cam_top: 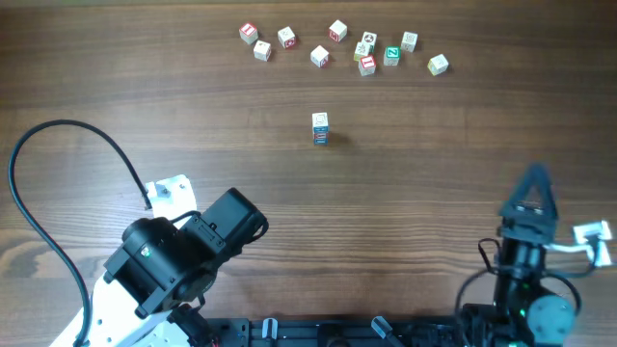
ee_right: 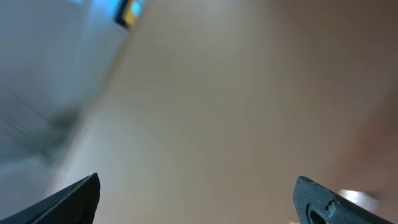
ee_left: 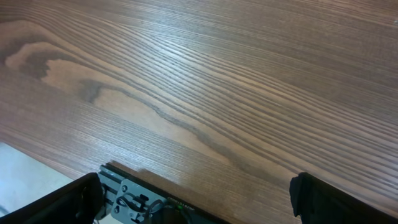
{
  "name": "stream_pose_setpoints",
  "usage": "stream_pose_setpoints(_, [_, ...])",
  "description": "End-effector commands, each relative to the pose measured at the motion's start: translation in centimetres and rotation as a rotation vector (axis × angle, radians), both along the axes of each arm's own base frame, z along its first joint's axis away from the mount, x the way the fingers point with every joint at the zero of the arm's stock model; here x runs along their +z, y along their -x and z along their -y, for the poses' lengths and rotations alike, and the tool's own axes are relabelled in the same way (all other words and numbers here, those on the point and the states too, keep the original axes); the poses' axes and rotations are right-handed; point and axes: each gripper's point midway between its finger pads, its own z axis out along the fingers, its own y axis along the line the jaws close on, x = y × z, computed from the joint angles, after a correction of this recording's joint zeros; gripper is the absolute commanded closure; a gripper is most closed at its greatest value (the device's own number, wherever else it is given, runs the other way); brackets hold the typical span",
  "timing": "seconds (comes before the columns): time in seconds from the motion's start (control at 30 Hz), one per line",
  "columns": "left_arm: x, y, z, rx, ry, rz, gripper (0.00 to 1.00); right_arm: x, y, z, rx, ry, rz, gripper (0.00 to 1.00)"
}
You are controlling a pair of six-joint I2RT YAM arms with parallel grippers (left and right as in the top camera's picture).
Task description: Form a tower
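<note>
The tower (cam_top: 320, 127) is a short stack of two small whitish cubes with blue prints, standing alone on the wooden table (cam_top: 434, 164) below a row of loose cubes. My left gripper (ee_left: 198, 198) is folded back at the near left edge, open, with bare wood between its fingers (ee_left: 317, 198). My right gripper (cam_top: 531, 183) is raised at the near right, far from the tower. In the right wrist view the right gripper (ee_right: 198, 198) is open with nothing between its dark fingertips (ee_right: 320, 198), and the background is blurred. The tower shows in neither wrist view.
Several loose letter cubes (cam_top: 366, 65) with red and green prints lie scattered along the far edge. A black cable (cam_top: 67, 130) loops over the left side of the table. Both arm bases sit at the near edge.
</note>
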Motion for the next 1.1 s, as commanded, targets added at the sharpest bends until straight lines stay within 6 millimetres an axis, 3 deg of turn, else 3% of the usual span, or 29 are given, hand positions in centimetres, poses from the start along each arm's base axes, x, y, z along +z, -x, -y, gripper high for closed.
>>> stream_pose_setpoints(0.0, [0.1, 0.0, -0.1, 0.018, 0.006, 0.015, 0.0, -3.5, -1.1, -0.5, -0.048, 0.252, -0.096, 0.0])
stream_pose_setpoints(0.07, [0.1, 0.0, -0.1, 0.018, 0.006, 0.015, 0.0, -5.7, -1.7, -0.5, -0.044, 0.26, -0.156, 0.0])
stream_pose_setpoints(0.17, [0.1, 0.0, -0.1, 0.018, 0.006, 0.015, 0.0, -7.2, -2.0, -0.3, -0.059, 0.318, -0.226, 0.0])
stream_pose_setpoints(0.27, [0.1, 0.0, -0.1, 0.018, 0.006, 0.015, 0.0, -10.8, -2.2, 0.2, -0.088, 0.437, -0.395, 0.0])
stream_pose_setpoints(0.53, [0.1, 0.0, -0.1, 0.018, 0.006, 0.015, 0.0, -10.9, -2.3, -0.6, -0.094, 0.741, -0.416, 0.0])
stream_pose_setpoints(1.07, [0.1, 0.0, -0.1, 0.018, 0.006, 0.015, 0.0, -10.9, -2.3, -0.5, -0.096, 0.734, -0.418, 0.0])
